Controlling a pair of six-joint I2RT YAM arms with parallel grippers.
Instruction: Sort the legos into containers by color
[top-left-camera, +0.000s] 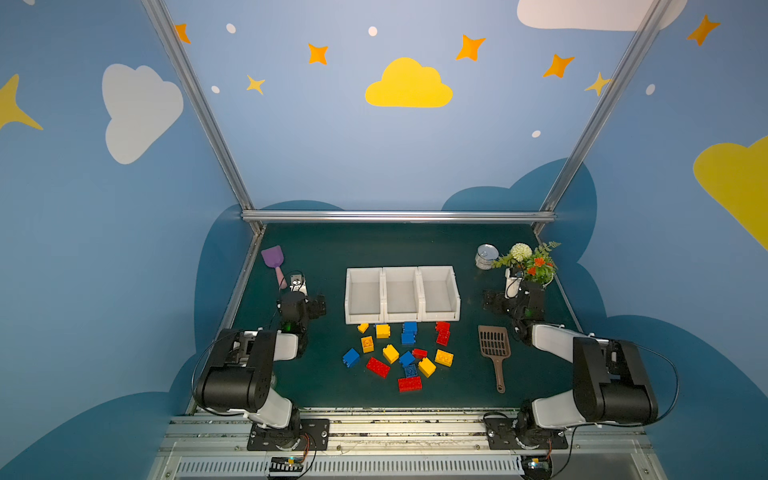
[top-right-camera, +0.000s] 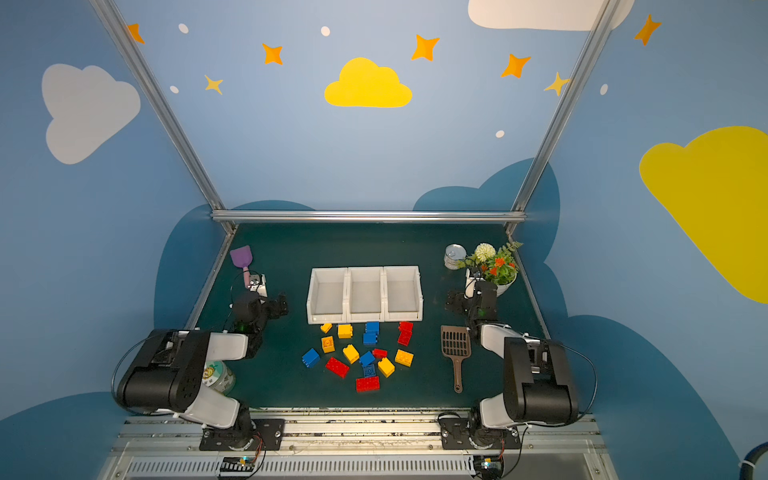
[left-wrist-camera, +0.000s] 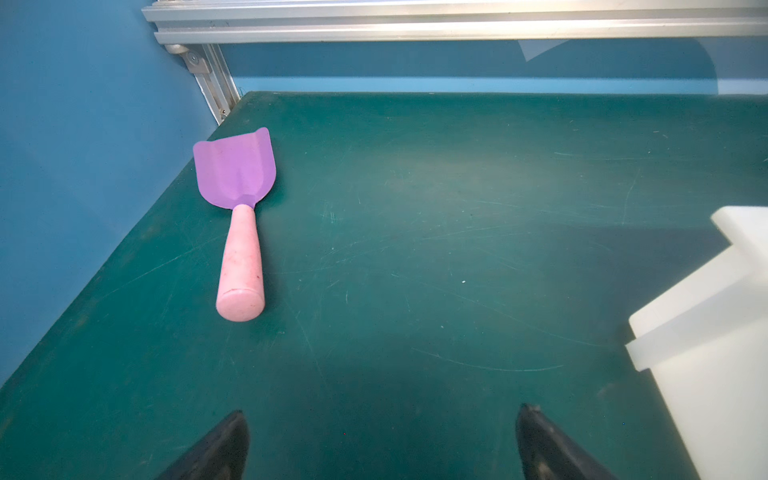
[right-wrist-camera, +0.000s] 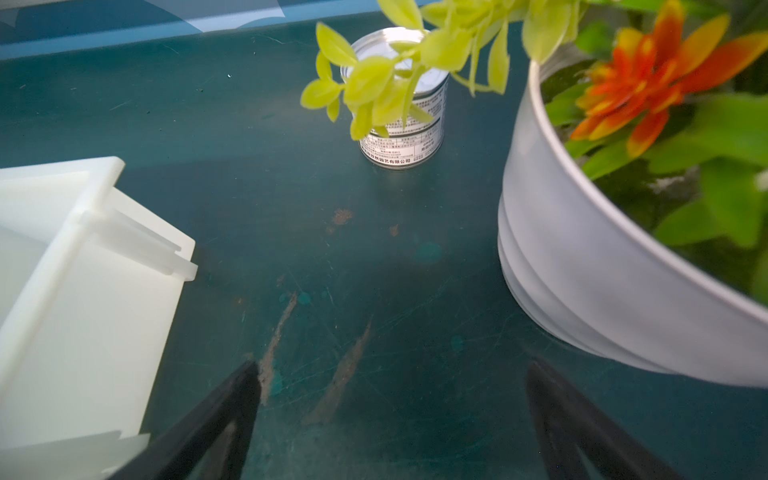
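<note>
Sixteen or so legos (top-left-camera: 390, 353) lie loose on the green table (left-wrist-camera: 415, 249) and none is in the containers (top-left-camera: 399, 269). Sorting has not begun, so the step in hand looks like the first reach.

The left gripper (left-wrist-camera: 382, 415) hangs low over bare table, jaws spread wide with nothing between them. A purple shovel (left-wrist-camera: 235, 174) lies ahead of it, and one end wall of the containers stands just off its inner side. The right gripper (right-wrist-camera: 394, 368) is likewise wide apart and empty. It has a tin (right-wrist-camera: 399, 137) ahead of it, a flower pot (right-wrist-camera: 582, 291) close on its outer side and the other end of the containers on its inner side.

In both top views the three white containers, all empty, stand between the two grippers. The legos are scattered behind that line, toward the arm bases. A brown scoop (top-left-camera: 494, 345) lies behind the right gripper, beside the legos.

Next, I judge, one gripper must draw back and inward to an outlying piece. A yellow brick is nearest the left gripper and the red pair (top-left-camera: 442, 332) nearest the right. Several legos in the middle touch, so an edge piece gives the jaws more room. The right gripper should also keep clear of the scoop. A colour must be chosen for each container before the first drop.
</note>
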